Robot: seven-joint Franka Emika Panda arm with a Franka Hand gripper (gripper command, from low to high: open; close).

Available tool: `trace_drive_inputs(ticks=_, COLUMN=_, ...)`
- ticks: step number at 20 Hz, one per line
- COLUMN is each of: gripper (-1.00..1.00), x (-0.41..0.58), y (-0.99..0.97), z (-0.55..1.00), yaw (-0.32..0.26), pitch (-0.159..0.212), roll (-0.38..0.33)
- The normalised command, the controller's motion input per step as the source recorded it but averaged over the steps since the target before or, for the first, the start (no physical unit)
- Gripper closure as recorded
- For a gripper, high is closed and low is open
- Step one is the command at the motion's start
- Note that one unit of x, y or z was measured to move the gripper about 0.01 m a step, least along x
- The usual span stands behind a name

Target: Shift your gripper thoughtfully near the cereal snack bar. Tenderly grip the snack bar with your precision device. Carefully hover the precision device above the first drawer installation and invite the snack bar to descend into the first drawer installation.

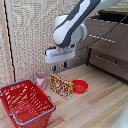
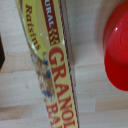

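Note:
The cereal snack bar carton (image 1: 61,86) stands on edge on the wooden table, yellow-orange and red with busy print. My gripper (image 1: 61,65) hangs just above it, fingers pointing down with a gap between them, holding nothing. In the wrist view the carton's narrow printed top (image 2: 52,70) fills the middle, seen from close above; one dark fingertip shows at the left edge there. The dark brown dresser stands at the exterior view's right, its topmost drawer (image 1: 111,24) partly behind my arm.
A red bowl (image 1: 80,86) lies just beside the carton and also shows in the wrist view (image 2: 117,47). A pink cup (image 1: 41,79) stands on the carton's other side. A red plastic basket (image 1: 25,102) sits at the front left. Lower drawers (image 1: 107,45) have silver handles.

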Motion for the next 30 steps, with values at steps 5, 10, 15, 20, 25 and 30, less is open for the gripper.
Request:
trace_drive_inputs(ticks=5, gripper=-1.0, x=-0.005, y=0.31, z=-0.55, yaw=0.116, pitch=0.0, roll=-0.077)
trace_drive_inputs(ticks=10, gripper=-1.0, x=0.0, y=0.37, z=-0.5, yaw=0.116, pitch=0.0, roll=-0.098)
trace_drive_inputs(ticks=15, gripper=1.0, x=0.0, y=0.39, z=-0.37, yaw=0.092, pitch=0.027, roll=-0.127)
trace_drive_inputs(ticks=20, gripper=1.0, x=0.006, y=0.34, z=-0.15, yaw=0.067, pitch=0.074, roll=-0.115)
trace_drive_inputs(ticks=25, gripper=1.0, x=-0.011, y=0.12, z=0.05, yaw=-0.001, pitch=-0.011, roll=-0.041)
trace_drive_inputs(ticks=30, gripper=1.0, x=0.0, y=0.04, z=0.41, yaw=-0.032, pitch=0.034, roll=-0.054)
